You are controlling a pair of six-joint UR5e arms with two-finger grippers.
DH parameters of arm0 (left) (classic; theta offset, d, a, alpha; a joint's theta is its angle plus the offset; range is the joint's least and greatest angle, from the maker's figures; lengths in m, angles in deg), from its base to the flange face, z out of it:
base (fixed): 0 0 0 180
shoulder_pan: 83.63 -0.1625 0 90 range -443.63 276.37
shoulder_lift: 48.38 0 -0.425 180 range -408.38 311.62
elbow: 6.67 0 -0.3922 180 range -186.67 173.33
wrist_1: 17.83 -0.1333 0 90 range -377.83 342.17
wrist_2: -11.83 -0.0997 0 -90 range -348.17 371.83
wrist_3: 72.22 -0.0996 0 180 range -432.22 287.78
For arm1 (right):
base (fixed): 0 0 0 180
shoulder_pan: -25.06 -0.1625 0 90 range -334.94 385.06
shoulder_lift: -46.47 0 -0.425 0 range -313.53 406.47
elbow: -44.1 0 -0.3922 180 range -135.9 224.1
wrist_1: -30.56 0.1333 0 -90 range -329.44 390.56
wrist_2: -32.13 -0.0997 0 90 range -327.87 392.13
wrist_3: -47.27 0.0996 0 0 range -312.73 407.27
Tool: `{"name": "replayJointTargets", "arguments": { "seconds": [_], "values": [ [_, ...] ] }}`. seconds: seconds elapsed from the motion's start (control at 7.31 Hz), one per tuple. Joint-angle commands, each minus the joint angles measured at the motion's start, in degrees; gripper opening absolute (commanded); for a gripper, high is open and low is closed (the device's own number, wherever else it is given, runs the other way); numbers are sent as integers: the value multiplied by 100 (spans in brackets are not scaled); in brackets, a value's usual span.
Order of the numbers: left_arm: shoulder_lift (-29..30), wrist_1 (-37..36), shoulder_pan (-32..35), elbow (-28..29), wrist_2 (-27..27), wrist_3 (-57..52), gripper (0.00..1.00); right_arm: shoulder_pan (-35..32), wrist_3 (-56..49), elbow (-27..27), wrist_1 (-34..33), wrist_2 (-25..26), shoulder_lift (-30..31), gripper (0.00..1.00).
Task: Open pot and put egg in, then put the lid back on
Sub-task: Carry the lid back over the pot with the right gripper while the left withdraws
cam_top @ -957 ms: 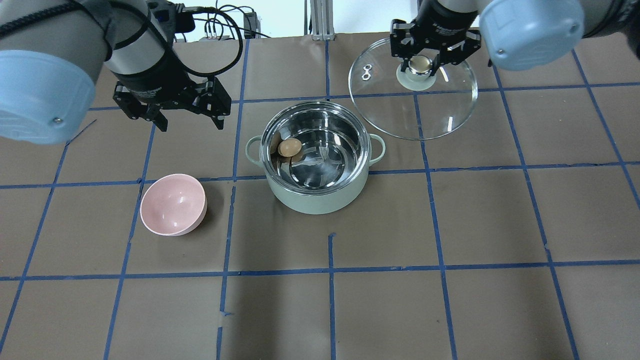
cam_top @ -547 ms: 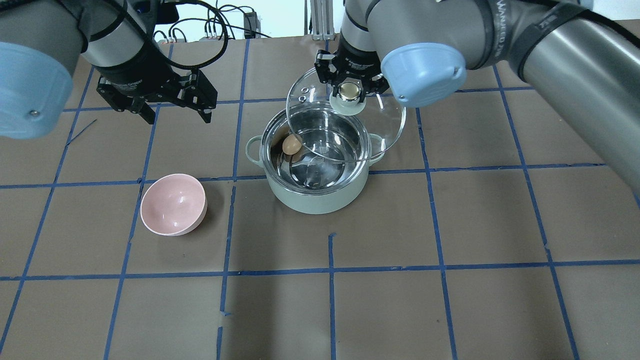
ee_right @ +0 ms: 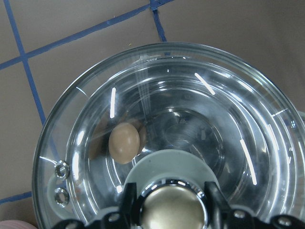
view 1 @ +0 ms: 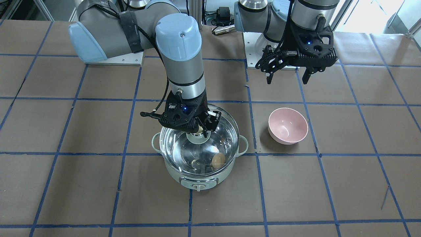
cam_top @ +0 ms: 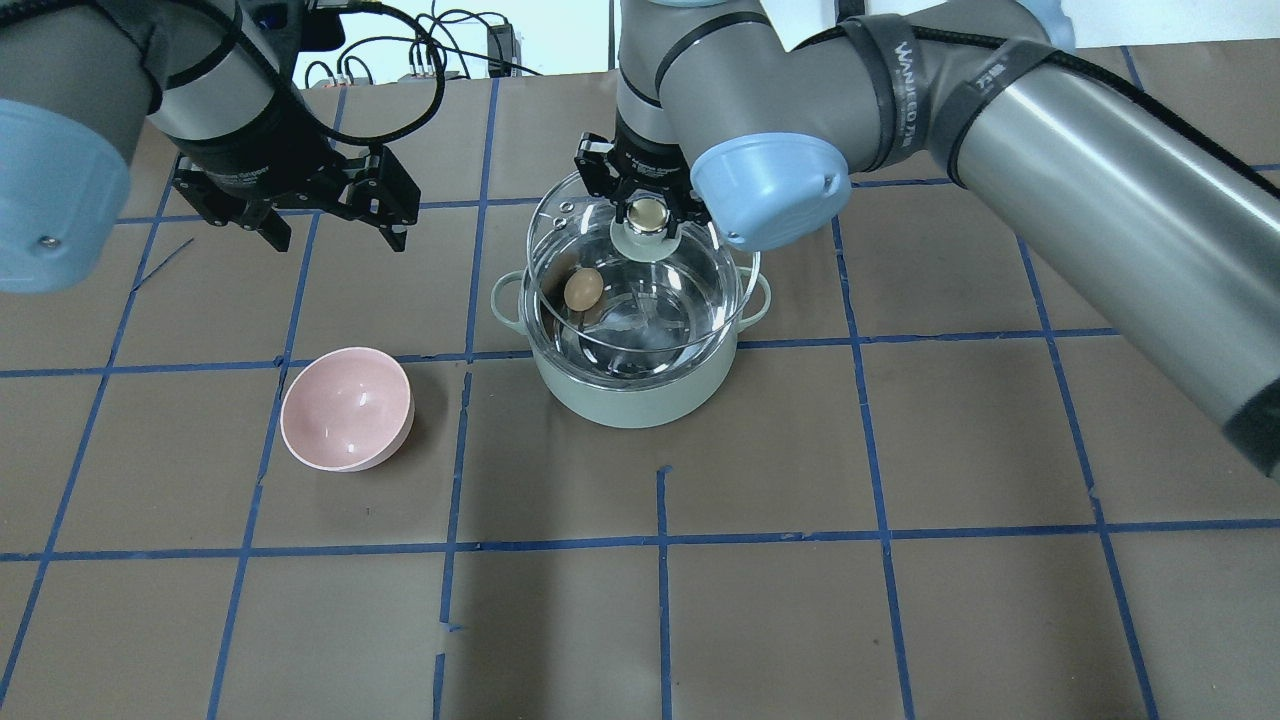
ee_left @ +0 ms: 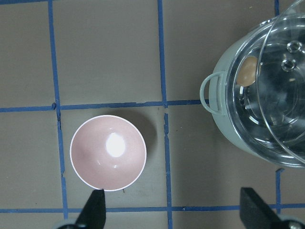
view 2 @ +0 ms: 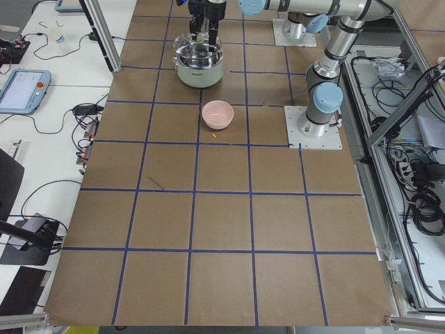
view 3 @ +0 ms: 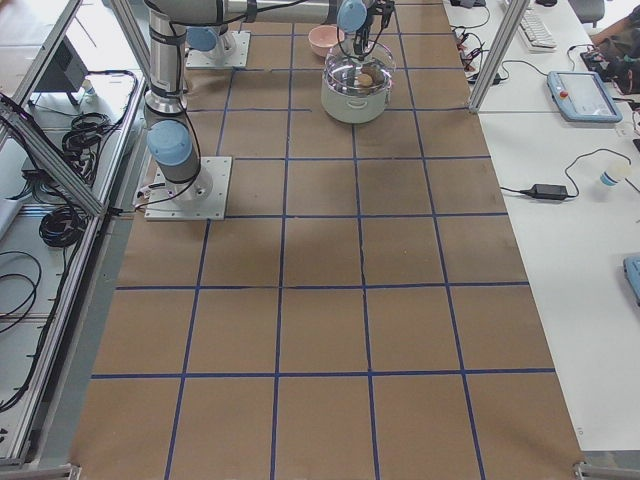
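1. The right gripper (cam_top: 650, 213) is closed tight on the lid's knob (ee_right: 172, 207).
2. The lid (cam_top: 648, 242) hangs about level over the pot (cam_top: 640, 398), sitting slightly toward the far side in the overhead view. I cannot tell whether it touches the rim.
3. The egg (cam_top: 583, 288) lies inside the pot near the wall on the robot's left, seen through the glass.
4. The left gripper (cam_top: 335, 238) hangs over the table with its fingers spread wide, holding nothing.
5. The pink bowl (cam_top: 346, 408) stands apart from the pot, on the robot's left.
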Motion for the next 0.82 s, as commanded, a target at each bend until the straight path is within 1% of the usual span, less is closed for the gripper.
{"name": "replayJointTargets", "arguments": {
  "seconds": [0.0, 0.14, 0.68],
  "values": [
    [-9, 164, 9, 66, 4, 67, 100, -24, 23, -24, -4, -3, -32, 41],
    [-78, 296, 0, 92, -57, 67, 100, -24, 15, -33, -4, -3, -41, 41],
    [-88, 280, 0, 49, -40, 67, 100, -24, -29, -50, -4, -12, -103, 41]
  ]
}}
